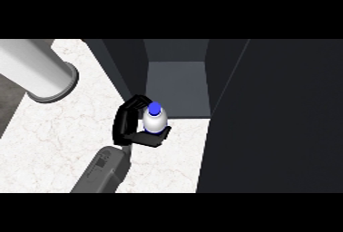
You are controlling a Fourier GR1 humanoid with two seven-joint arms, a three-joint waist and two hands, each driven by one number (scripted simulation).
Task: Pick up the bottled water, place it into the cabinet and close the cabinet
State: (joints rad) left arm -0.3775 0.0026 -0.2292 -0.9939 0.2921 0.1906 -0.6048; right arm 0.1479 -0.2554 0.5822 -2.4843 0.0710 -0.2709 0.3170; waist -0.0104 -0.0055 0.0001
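Observation:
The bottled water (154,120) is white with a blue cap and stands upright. My left hand (129,122) is shut on it, fingers curled round its left side and thumb under its near side. It is held just in front of the open cabinet (175,86), at the near edge of the grey shelf floor. The cabinet's dark door (275,118) stands open at the right. My right hand does not show.
A large white and grey cylinder (41,70) stands upright at the upper left on the marble counter (53,136). The cabinet's dark left wall (120,68) rises just beyond my hand. The open door fills the view's right side.

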